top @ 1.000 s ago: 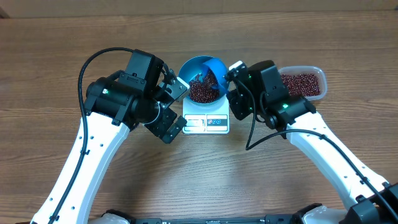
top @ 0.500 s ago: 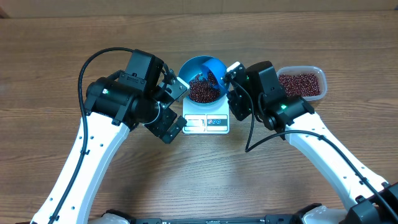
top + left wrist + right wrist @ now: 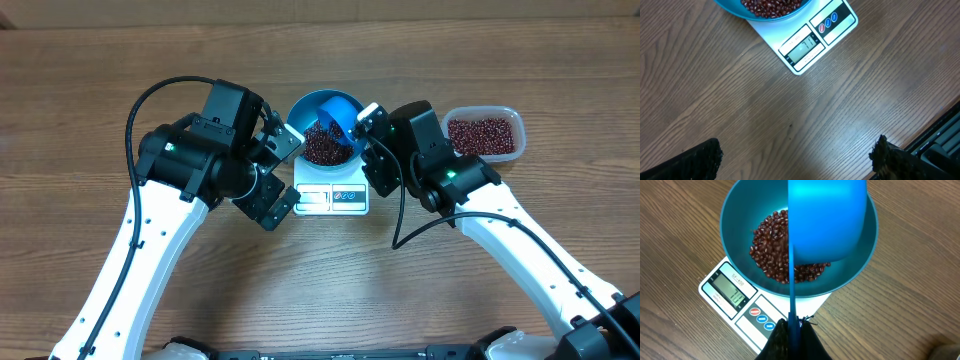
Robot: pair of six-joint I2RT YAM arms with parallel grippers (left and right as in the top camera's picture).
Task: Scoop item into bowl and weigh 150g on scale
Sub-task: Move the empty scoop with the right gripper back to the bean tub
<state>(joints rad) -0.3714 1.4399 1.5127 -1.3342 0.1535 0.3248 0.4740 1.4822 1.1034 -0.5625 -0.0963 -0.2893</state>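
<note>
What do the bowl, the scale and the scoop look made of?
Bowl: likely plastic, uniform bright blue with a soft sheen. Scale: seemingly smooth white plastic, with a grey display. Scoop: likely matte blue plastic, with a thin flat handle.

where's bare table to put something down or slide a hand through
Free: the table outside the left arm, the strip behind the bowl, and the front patch below the scale. Crowded: the middle, where the open left claw and the right claw with its scoop flank the bowl, and the tub beside it.
</note>
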